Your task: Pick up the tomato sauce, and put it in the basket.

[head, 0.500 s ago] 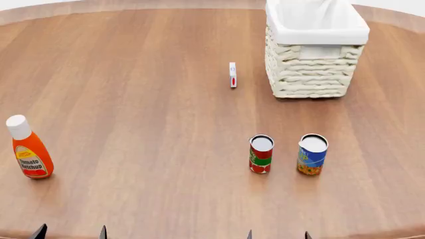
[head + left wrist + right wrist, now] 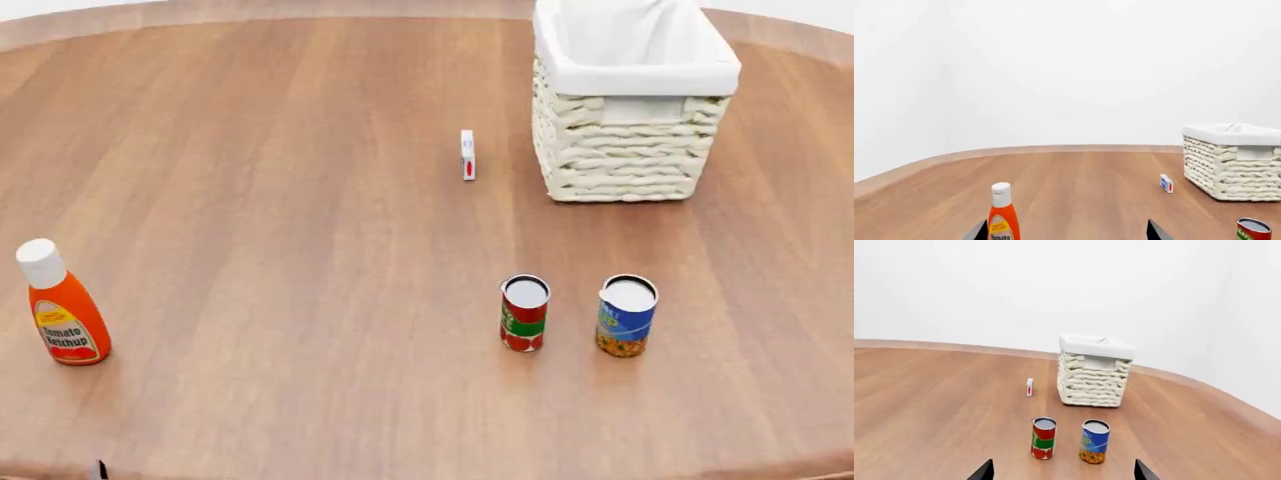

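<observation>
Wooden table (image 2: 267, 200) with the tomato sauce can (image 2: 525, 313) upright and untouched, both grippers held apart well short of it.

Tomato sauce stands just beside a blue-and-yellow can (image 2: 626, 316), the 2 tins apart, with the wicker basket (image 2: 627, 140) farther back and a small white-and-red box (image 2: 467, 155) near the basket's side. An orange ketchup bottle (image 2: 62, 317) stands far to the left. Left gripper (image 2: 1066, 232) and right gripper (image 2: 1062, 471) each show 2 spread dark fingertips holding nothing.
</observation>
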You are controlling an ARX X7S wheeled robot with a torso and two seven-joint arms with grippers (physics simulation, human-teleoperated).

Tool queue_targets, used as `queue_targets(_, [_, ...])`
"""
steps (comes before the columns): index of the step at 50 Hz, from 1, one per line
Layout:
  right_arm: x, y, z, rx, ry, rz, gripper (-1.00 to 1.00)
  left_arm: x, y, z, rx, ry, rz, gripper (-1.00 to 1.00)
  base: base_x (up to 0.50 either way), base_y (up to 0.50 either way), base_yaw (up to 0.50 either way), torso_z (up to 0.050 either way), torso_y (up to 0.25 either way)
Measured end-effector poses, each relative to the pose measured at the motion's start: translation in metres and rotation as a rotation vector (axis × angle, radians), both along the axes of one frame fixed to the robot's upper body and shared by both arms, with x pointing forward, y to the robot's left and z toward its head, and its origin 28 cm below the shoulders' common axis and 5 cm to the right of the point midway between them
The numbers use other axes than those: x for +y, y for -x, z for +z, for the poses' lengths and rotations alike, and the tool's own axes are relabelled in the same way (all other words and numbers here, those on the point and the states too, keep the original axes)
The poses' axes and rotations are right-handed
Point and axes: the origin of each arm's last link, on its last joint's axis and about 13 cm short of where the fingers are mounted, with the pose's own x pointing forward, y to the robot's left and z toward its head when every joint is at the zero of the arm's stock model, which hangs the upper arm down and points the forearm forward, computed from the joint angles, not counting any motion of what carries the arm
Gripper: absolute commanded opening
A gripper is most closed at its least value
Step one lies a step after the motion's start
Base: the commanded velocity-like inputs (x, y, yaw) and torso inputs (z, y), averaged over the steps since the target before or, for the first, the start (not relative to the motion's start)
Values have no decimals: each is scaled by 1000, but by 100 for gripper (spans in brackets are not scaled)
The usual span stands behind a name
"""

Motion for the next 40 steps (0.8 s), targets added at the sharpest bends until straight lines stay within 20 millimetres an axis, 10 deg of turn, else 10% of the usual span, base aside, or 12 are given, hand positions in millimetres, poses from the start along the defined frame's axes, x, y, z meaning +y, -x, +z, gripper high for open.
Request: queue_targets(40, [8,47,24,-122,87,9,100,-4,35,23,-145,-35,8,100,177,0,0,0,0])
